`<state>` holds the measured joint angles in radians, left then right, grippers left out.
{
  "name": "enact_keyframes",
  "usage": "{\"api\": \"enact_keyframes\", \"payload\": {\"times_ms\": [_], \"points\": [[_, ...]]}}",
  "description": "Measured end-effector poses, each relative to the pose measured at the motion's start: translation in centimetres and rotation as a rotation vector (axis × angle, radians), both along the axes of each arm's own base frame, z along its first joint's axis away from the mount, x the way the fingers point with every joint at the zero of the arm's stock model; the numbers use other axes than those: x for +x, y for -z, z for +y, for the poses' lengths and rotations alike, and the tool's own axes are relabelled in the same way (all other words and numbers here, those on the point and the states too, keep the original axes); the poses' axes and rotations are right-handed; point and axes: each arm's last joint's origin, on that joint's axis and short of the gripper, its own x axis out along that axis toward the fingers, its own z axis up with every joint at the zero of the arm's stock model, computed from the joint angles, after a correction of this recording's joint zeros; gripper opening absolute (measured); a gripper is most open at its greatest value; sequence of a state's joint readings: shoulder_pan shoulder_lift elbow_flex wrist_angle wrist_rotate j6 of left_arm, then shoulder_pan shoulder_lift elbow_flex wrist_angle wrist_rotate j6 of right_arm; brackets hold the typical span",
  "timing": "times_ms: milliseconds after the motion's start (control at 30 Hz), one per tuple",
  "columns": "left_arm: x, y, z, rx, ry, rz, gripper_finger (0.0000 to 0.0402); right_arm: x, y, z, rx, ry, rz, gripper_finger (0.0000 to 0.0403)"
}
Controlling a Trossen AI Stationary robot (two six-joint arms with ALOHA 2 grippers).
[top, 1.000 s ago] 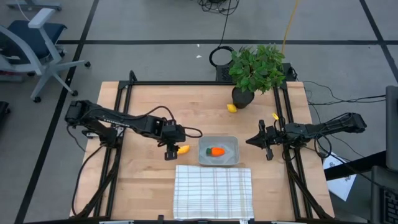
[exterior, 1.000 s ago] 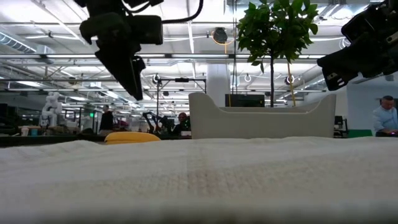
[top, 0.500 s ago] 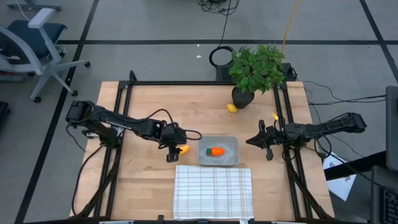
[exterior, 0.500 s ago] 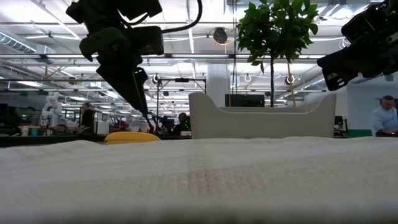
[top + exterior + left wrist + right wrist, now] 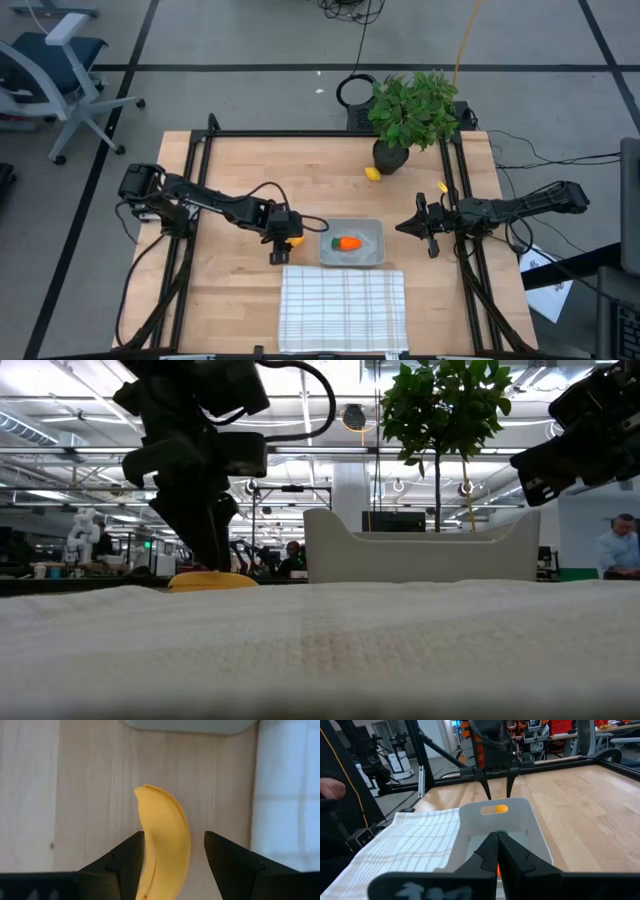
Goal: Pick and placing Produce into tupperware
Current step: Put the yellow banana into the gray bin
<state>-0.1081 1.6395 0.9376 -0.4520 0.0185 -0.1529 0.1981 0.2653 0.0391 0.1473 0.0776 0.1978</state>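
The left gripper (image 5: 172,865) had dropped, open, astride the banana (image 5: 163,840) beside the tub (image 5: 352,243) mid-tabletop (right gripper (image 5: 430,228) idle, shut, empty), so closing squarely looked best.

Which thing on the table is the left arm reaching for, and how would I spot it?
Find the shallow grey tub just above the white checked cloth. On the bare wood by the tub's left side lies a curved yellow banana, between the open fingers of the left gripper. The small yellow lemon by the potted plant is round instead.
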Motion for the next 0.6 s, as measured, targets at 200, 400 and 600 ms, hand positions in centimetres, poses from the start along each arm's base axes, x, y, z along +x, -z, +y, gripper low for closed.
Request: {"api": "enact_keyframes", "payload": {"times_ms": [200,400,600], "points": [[0.3,0.7,-0.4,0.007,0.010,0.011,0.0212,0.0,0.0,0.0,0.000,0.000,0.002,0.0000],[0.4,1.8,-0.5,0.017,0.013,0.053,0.0212,0.0,0.0,0.0,-0.001,0.000,0.004,0.0000],[0.5,2.2,-0.5,0.022,0.022,0.062,0.0212,0.0,0.1,0.0,-0.002,0.001,0.012,0.0000]]}}
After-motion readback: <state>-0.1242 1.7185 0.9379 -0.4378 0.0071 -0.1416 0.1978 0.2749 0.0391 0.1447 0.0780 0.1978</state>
